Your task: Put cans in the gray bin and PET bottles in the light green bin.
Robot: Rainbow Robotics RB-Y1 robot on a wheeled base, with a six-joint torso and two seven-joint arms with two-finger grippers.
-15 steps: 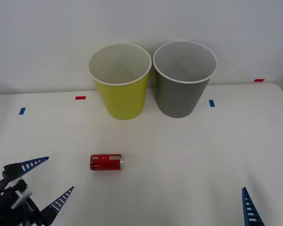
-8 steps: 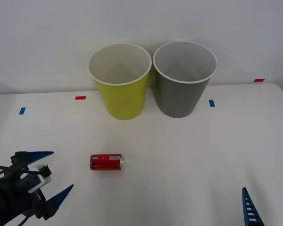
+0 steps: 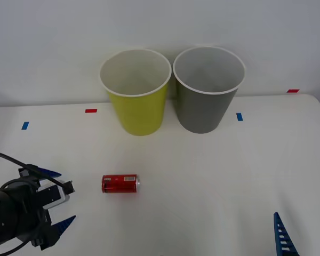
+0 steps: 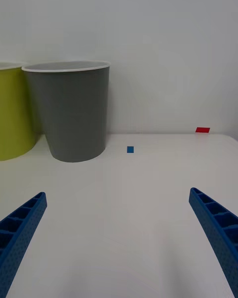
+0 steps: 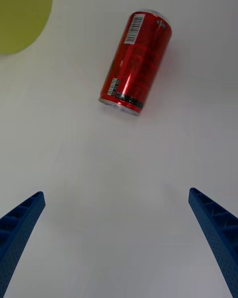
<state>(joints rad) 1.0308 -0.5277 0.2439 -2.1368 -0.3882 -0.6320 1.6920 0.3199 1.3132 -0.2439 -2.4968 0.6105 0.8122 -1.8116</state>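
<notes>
Red can [image 3: 120,183] on its side just beside the wide-spread left gripper [image 3: 54,198]

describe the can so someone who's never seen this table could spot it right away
Start at the two tall bins standing side by side at the back of the white table: the light green bin and the gray bin. Nearer the robot, in front of the green one, the can lies on its side. It is small, red, silver-ended.

Red can [image 3: 120,183] (silver ends); yellow-green bin [image 3: 136,94]; gray bin [image 3: 207,90].
</notes>
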